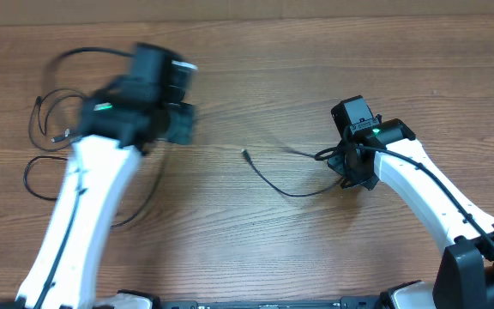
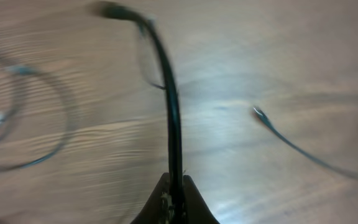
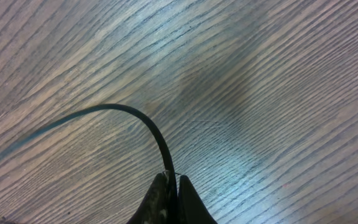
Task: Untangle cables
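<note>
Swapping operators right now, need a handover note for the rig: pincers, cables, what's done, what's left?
Left pincer: shut on the left cable, which runs up and away from it over the table.
Right pincer: shut on the right cable; its plug end lies mid-table.
Loops: on the table at the far left, beside the left arm.
Done: right cable appears pulled apart from the loops.
Left: too blurred to tell whether the left cable is free of the loops. Probably draw it clear, then lay each cable out separately.
</note>
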Action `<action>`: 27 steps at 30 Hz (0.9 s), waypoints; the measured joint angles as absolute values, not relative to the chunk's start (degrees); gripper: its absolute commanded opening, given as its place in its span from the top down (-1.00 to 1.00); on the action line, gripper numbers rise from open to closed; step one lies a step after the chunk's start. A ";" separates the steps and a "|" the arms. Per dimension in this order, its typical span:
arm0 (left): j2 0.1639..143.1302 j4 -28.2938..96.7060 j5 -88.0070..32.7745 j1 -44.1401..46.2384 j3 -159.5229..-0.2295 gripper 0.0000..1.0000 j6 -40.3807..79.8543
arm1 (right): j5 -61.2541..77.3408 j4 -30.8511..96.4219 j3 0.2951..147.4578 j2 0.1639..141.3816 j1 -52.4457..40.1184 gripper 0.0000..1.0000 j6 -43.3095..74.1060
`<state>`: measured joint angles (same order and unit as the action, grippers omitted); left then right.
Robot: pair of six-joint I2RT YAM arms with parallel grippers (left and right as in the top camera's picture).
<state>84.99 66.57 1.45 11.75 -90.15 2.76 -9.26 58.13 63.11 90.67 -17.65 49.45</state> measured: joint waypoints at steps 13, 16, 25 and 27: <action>82.67 46.85 6.04 -19.94 -90.13 0.91 5.87 | -9.23 58.28 63.11 90.67 -17.65 0.92 49.47; 82.67 40.75 6.87 -24.71 -90.15 0.92 7.60 | -9.23 58.28 63.11 90.67 -17.65 0.92 49.45; 82.67 34.61 13.19 -31.75 -90.15 0.87 13.87 | -9.26 58.13 63.11 90.67 -17.65 0.93 49.47; 83.00 34.70 14.55 -32.21 -90.15 0.49 14.74 | -9.23 58.11 63.11 90.67 -17.65 0.92 49.47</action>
<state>83.00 34.70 14.55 -32.21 -90.15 14.74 -9.23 58.11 63.11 90.67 -17.65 49.47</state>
